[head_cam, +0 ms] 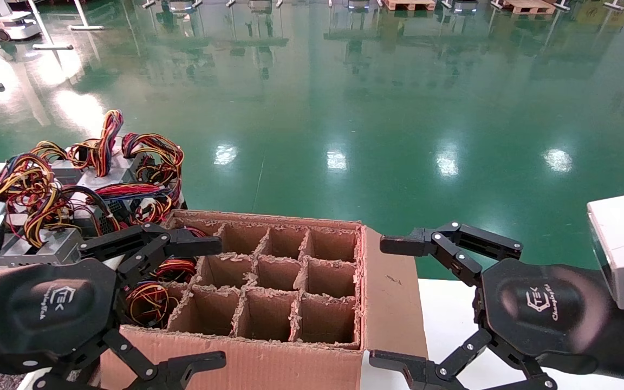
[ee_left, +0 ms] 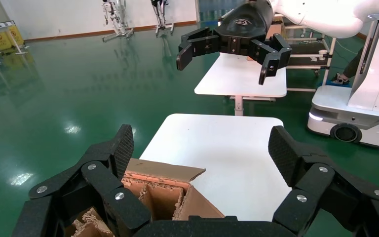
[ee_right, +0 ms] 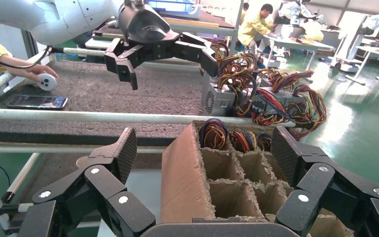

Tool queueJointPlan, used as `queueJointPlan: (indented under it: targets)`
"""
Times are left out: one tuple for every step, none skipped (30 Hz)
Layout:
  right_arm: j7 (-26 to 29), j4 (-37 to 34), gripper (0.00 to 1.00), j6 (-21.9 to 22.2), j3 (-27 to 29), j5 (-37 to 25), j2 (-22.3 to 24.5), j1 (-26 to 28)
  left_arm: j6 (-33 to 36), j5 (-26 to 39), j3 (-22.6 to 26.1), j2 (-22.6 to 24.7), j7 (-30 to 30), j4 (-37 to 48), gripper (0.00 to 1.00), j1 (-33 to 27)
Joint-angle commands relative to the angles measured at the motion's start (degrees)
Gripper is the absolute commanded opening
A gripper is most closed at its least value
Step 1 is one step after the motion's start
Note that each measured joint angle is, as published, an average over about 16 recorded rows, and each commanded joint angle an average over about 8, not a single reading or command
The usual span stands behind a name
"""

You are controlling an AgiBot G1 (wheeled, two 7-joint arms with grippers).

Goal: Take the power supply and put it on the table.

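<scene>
Both jaws gape, holding nothing. From my head, left gripper [head_cam: 168, 306] hovers over the carton's [head_cam: 268, 281] wired cells; right gripper [head_cam: 398, 303] hangs beside it. Right wrist shows the power supply [ee_right: 217, 136] bundles outside the carton tangled and drooping. Heavy, rigid metal: I'd grip the case, not floppy wires.
</scene>
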Motion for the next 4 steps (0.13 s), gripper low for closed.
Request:
queueJointPlan:
  targets:
    - [0.00, 0.00, 1.00, 0.00, 0.00, 0.00, 0.00, 0.00, -0.01, 0.04, 0.02, 0.00, 0.01, 0.08, 1.00, -0.08]
    - [0.00, 0.00, 1.00, 0.00, 0.00, 0.00, 0.00, 0.00, -0.02, 0.04, 0.02, 0.00, 0.01, 0.09, 1.00, -0.08]
    - [0.00, 0.00, 1.00, 0.00, 0.00, 0.00, 0.00, 0.00, -0.02, 0.05, 0.02, 0.00, 0.02, 0.10, 1.00, -0.09]
    - [0.00, 0.00, 1.00, 0.00, 0.00, 0.00, 0.00, 0.00, -0.02, 0.05, 0.02, 0.00, 0.02, 0.11, 1.00, -0.10]
